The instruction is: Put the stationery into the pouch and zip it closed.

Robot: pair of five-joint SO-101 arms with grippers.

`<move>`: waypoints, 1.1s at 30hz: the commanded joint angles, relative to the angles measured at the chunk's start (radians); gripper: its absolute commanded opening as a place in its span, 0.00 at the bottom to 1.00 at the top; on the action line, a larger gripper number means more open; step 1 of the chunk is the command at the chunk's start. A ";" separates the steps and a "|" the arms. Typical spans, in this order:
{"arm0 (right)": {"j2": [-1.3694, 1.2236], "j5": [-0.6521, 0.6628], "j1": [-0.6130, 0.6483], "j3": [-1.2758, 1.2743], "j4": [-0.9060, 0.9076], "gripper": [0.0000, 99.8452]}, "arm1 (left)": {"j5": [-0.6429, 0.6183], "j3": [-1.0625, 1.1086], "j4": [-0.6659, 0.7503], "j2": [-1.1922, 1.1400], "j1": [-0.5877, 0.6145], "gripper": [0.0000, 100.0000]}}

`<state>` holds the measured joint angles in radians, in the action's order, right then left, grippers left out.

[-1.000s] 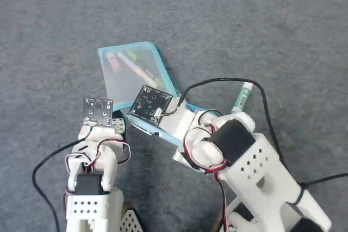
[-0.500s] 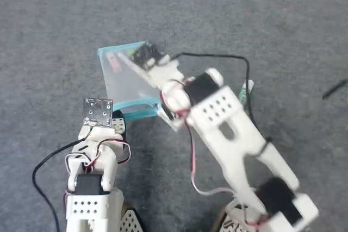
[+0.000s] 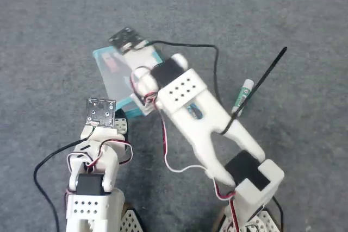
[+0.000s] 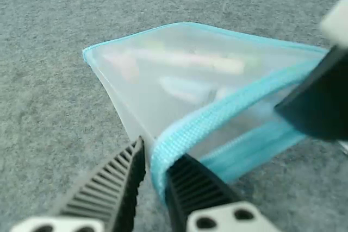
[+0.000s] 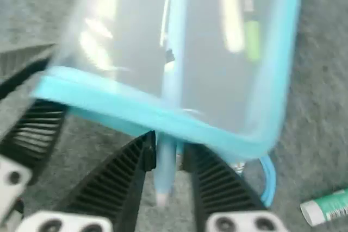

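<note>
1. The left gripper [image 4: 154,150] sits at the near left corner of the pouch [image 3: 111,74]. Its jaws are pressed onto the pouch's turquoise zip edge [image 4: 217,115], pinching that corner and holding the mouth up off the grey table [image 3: 49,52].
2. The pouch lies flat just beyond the left arm. Its open zip side runs from the pinched corner off toward the right arm, and its closed end points away from the robot.
3. The right gripper [image 5: 166,145] is over the pouch, its jaws clamped on a pale blue pen [image 5: 167,156]. The pen's long axis points straight across the zip edge. Its far part shows through the clear wall, so it looks partly inside, with the near end between the jaws outside the mouth. By my reading, the next move is a push along that axis, then a release.
4. A green-and-white stick [image 3: 243,95] lies on the table well to the right of the pouch. Its length points away from the robot, and the right arm is nearer to it.
</note>
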<state>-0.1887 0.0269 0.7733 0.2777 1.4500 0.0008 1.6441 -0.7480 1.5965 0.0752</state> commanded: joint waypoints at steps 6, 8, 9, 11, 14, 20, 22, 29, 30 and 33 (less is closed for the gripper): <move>0.193 0.032 0.012 0.069 -0.004 0.22 | 0.020 -0.022 0.031 0.018 -0.015 0.01; 0.294 0.061 -0.002 0.068 0.028 0.22 | 0.020 -0.022 0.031 0.018 -0.015 0.01; 0.334 0.084 -0.007 0.068 0.048 0.22 | 0.020 -0.022 0.031 0.018 -0.015 0.01; 0.406 0.118 -0.008 0.060 0.088 0.22 | 0.020 -0.022 0.031 0.018 -0.015 0.01; 0.493 0.150 -0.016 -0.006 0.113 0.22 | 0.020 -0.022 0.031 0.018 -0.015 0.01; 0.611 0.129 -0.288 -0.347 0.093 0.22 | -0.006 -0.051 0.032 0.020 0.089 0.01; 0.610 0.074 -0.410 -0.503 0.012 0.22 | -0.072 -0.068 0.029 0.018 0.141 0.01; 0.610 -0.012 -0.581 -0.861 -0.367 0.22 | 0.044 -0.061 -0.069 0.018 -0.101 0.01; 0.604 -0.012 -0.582 -0.876 -0.398 0.22 | 0.040 -0.061 -0.069 0.018 -0.091 0.01; 0.533 -0.014 -0.587 -0.881 -0.464 0.22 | 0.037 -0.061 -0.061 0.018 -0.048 0.01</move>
<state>0.3759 0.0299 0.2025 -0.6015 1.0925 0.0315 1.6425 -0.8140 1.5965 0.0184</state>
